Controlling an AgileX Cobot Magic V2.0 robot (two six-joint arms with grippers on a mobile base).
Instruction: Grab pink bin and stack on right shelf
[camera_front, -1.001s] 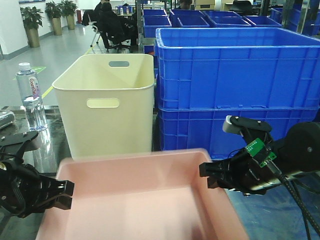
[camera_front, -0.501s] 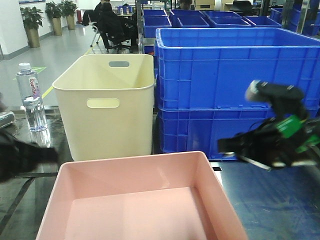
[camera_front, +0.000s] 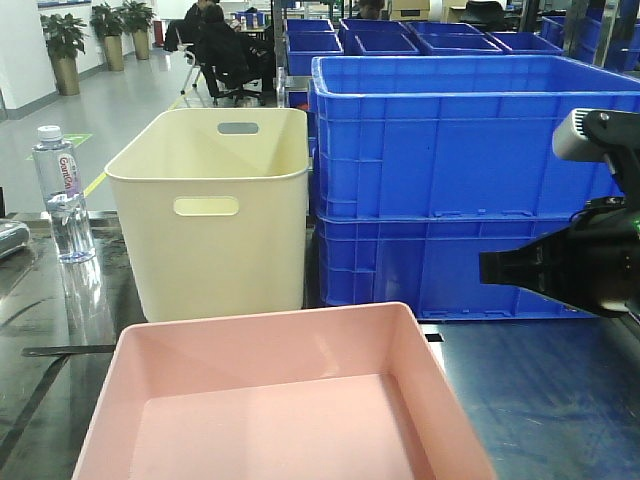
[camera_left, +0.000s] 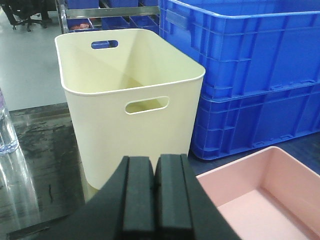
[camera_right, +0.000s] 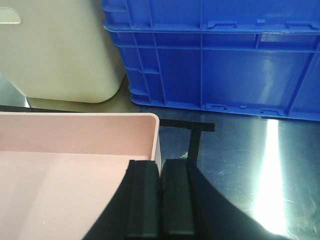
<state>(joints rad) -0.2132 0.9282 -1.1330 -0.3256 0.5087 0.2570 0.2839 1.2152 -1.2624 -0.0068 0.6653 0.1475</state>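
Note:
The pink bin (camera_front: 280, 420) sits flat on the dark glossy right shelf (camera_front: 545, 400) at the bottom centre, with nothing holding it. My right gripper (camera_front: 485, 268) hangs shut and empty above and to the right of the bin, apart from it. In the right wrist view its shut fingers (camera_right: 161, 167) hover over the bin's right wall (camera_right: 65, 170) and the shelf (camera_right: 240, 165). My left gripper (camera_left: 155, 165) is shut and empty and out of the front view. It is left of the bin (camera_left: 260, 195), facing the cream bin.
A tall cream bin (camera_front: 215, 210) with handle slots stands behind the pink bin. Two stacked blue crates (camera_front: 470, 150) stand to its right. A water bottle (camera_front: 60, 195) stands at the far left. Black tape lines (camera_right: 195, 135) cross the shelf.
Both grippers have left the pink bin's sides. The left arm has drawn back out of the front view; the right has risen and moved right. The bin now rests still.

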